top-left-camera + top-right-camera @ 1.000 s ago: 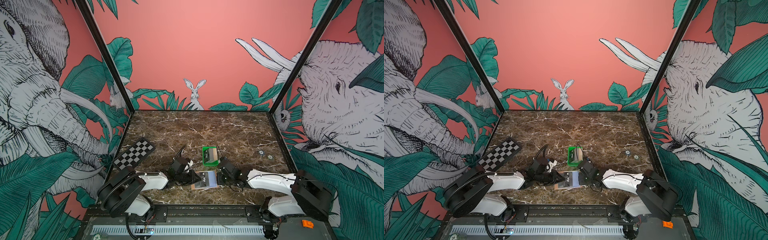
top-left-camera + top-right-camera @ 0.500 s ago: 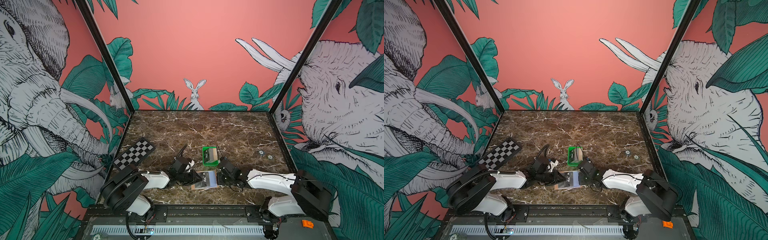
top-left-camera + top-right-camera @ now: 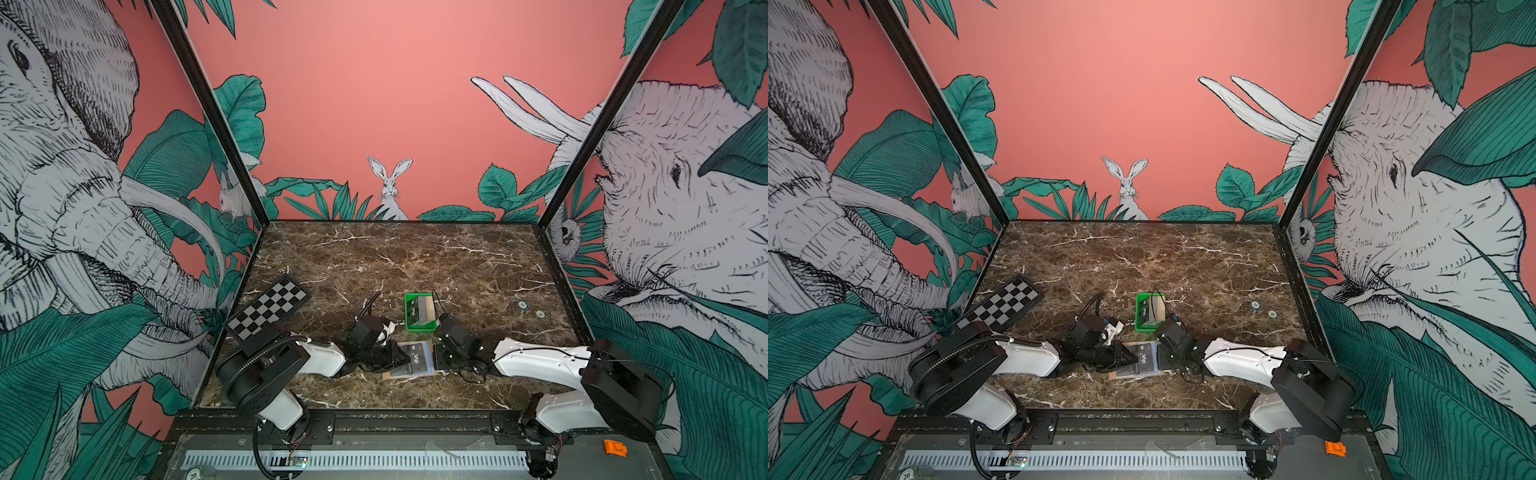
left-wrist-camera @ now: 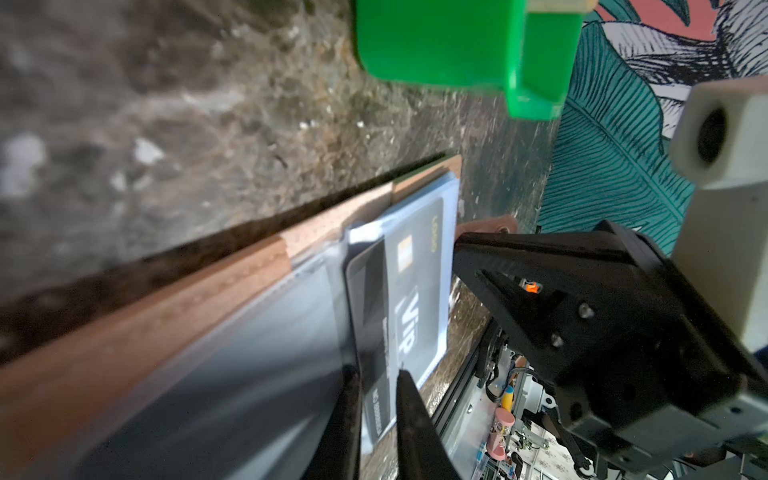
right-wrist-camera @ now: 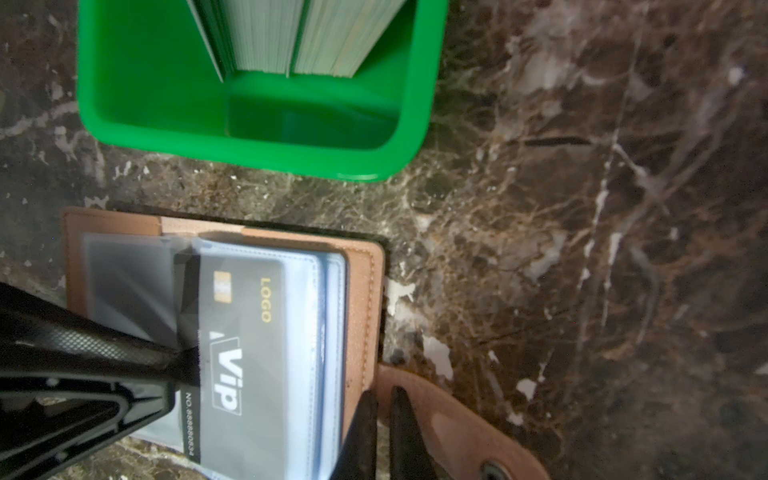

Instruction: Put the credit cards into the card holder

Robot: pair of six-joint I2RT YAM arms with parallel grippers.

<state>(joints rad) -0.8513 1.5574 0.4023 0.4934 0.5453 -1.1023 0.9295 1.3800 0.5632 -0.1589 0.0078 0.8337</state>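
Tan leather, the card holder (image 5: 361, 291) lay open on the marble table (image 5: 540, 249), just in front of the green tray (image 5: 249, 160), where more credit cards (image 5: 291, 37) stood on edge. The black VIP card (image 5: 241, 353) sat partly inside a clear pocket (image 5: 303, 291) of the holder, its exposed edge between the fingers of the left gripper (image 4: 376, 372). The right gripper (image 5: 382, 392) had its jaws nearly together at the holder's outer edge beside the strap tab (image 5: 457, 428); whether they pinched any leather could not be told.
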